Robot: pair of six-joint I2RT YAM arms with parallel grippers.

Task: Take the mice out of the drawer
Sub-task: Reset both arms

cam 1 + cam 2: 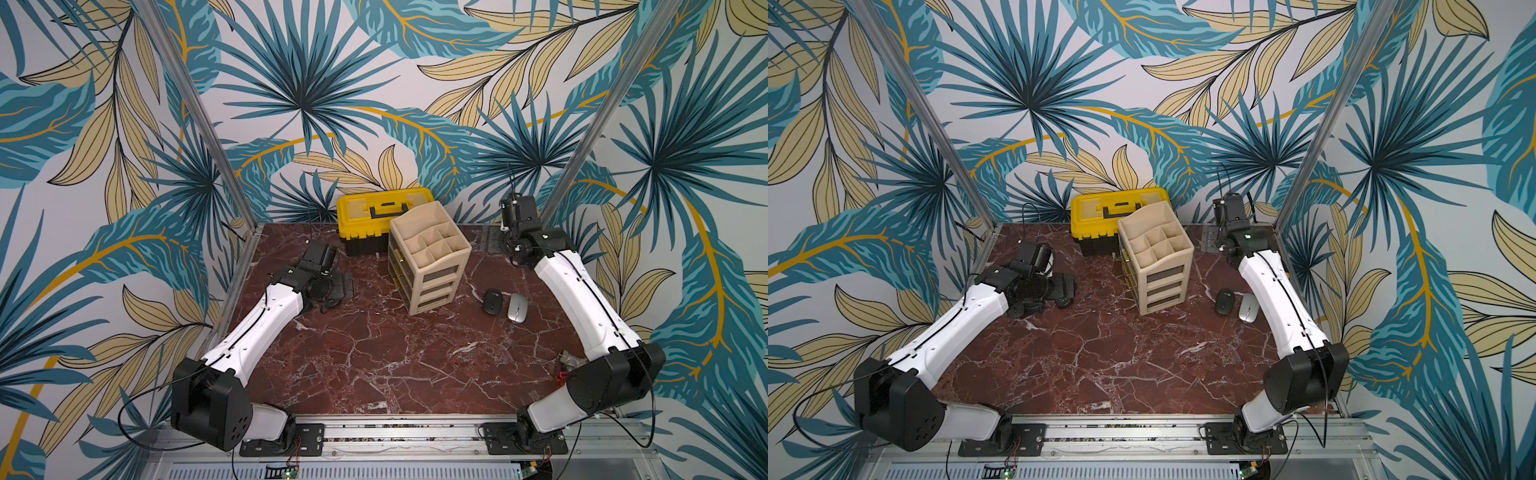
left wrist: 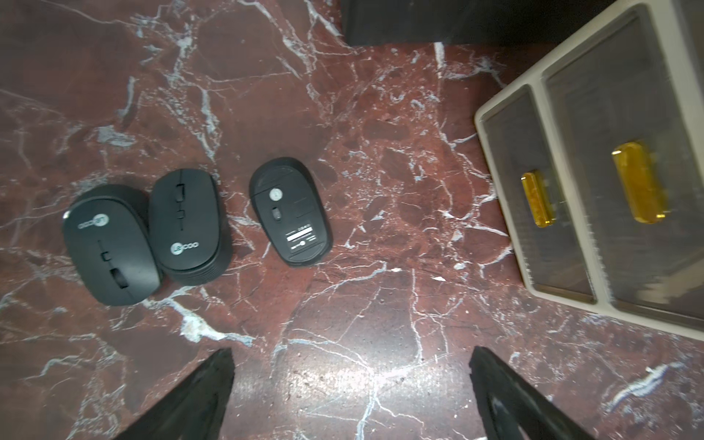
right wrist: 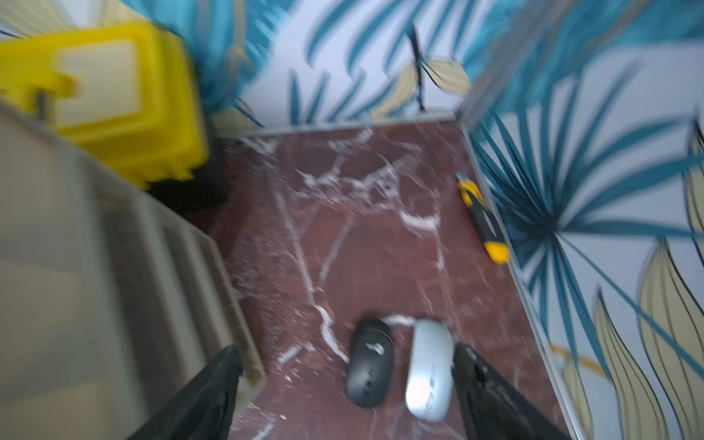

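Right-side pair: a silver mouse (image 1: 517, 307) and a right-side black mouse (image 1: 493, 301) lie side by side on the desk (image 1: 395, 365), just apart. They sit between the drawer unit (image 1: 428, 266) and the right arm (image 1: 582, 303).
Left-side group: in the left wrist view, one black mouse (image 2: 110, 245) touches a second black mouse (image 2: 189, 226), both buttons-up. An overturned black mouse (image 2: 291, 211) lies near them on bare desk.
Drawers: two fronts with amber handles (image 2: 640, 186) sit flush in the beige frame.
Right gripper (image 3: 347, 349): jaws wide, holding nothing, raised near the rear right corner. Its view is blurred, and the pair of mice lies on the desk below, between its fingers (image 3: 495, 396).
Left gripper (image 2: 351, 349): jaws wide and empty, low over the desk on the handle side of the drawer unit, with only bare marble between its fingers (image 2: 190, 400).
Edges: a metal rail bounds the desk on the right. A yellow-and-black utility knife (image 3: 484, 217) lies along that rail against the leaf-patterned wall (image 3: 609, 190).
Open room: a broad stretch of marble runs from the drawer unit to the front rail, between the two arms.
In the way: a yellow toolbox (image 1: 384, 212) stands behind the drawer unit at the back wall. Whether the two touch I cannot tell.
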